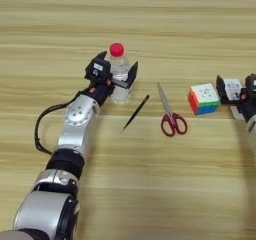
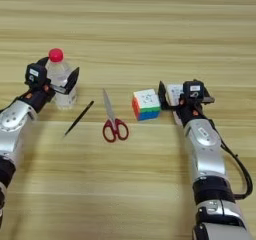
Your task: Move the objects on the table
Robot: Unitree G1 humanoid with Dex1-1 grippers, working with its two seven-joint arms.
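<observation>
A clear plastic bottle (image 1: pixel 120 64) with a red cap stands upright at the left of the table (image 1: pixel 150 194). My left gripper (image 1: pixel 118 70) is open around the bottle, one black finger on each side. To its right lie a thin black stick (image 1: pixel 135 112) and red-handled scissors (image 1: pixel 171 120). Further right sits a multicoloured puzzle cube (image 2: pixel 146 104). Right beside the cube lies a white remote control (image 2: pixel 174 94), partly hidden by my right gripper (image 2: pixel 185 96). That gripper is open, with its fingers astride the remote's far end.
My left forearm (image 1: pixel 75 129) with a black cable loop runs from the lower left up to the bottle. My right forearm (image 2: pixel 205 154) rises from the lower right. Bare wood stretches behind the row of objects and in front between the arms.
</observation>
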